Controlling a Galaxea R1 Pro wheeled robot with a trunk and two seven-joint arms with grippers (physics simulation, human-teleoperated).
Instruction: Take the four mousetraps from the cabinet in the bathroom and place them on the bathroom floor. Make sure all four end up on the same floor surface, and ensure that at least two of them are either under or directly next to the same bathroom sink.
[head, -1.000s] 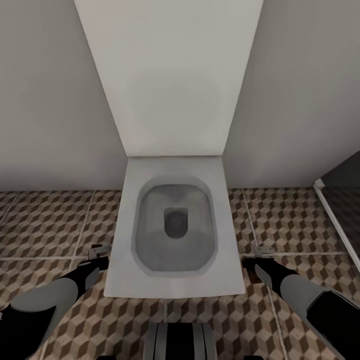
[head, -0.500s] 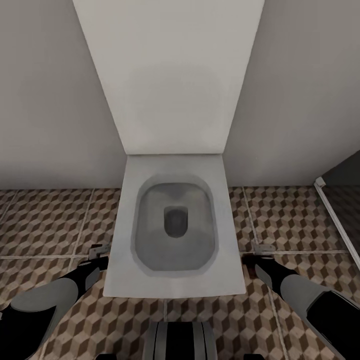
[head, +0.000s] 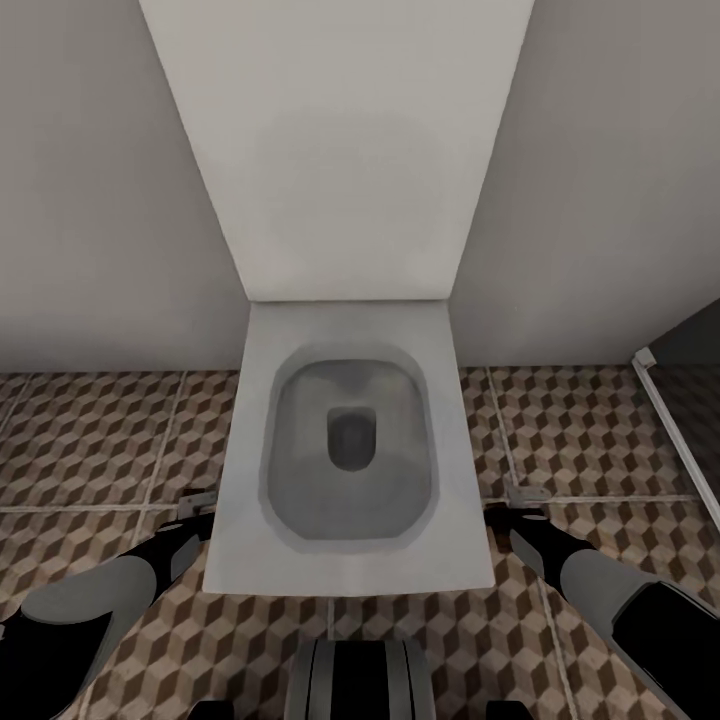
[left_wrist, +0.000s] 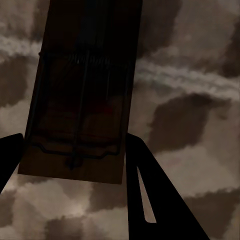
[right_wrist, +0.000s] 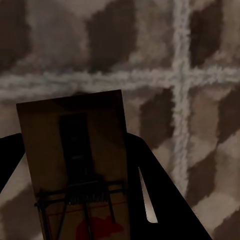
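In the left wrist view a dark brown mousetrap (left_wrist: 82, 90) sits between the two dark fingers of my left gripper (left_wrist: 72, 142), held over the cube-patterned bathroom floor (left_wrist: 200, 75). My right gripper (right_wrist: 74, 145) is shut on another mousetrap (right_wrist: 75, 160) above a crossing of grout lines. Seen from the head camera, the left gripper (head: 195, 512) hangs low by the toilet's left front corner and the right gripper (head: 512, 510) by its right front corner, both just above the floor (head: 90, 440). The sink and the cabinet are out of view.
A square white toilet (head: 250, 560) with its lid raised stands directly ahead against the grey wall (head: 90, 200). A shower frame with dark tiles (head: 690, 400) runs along the right edge. Bare floor lies on both sides of the toilet.
The head view has shifted a little, so the toilet looks slightly larger and higher. Both arms keep their places, each with its mousetrap.
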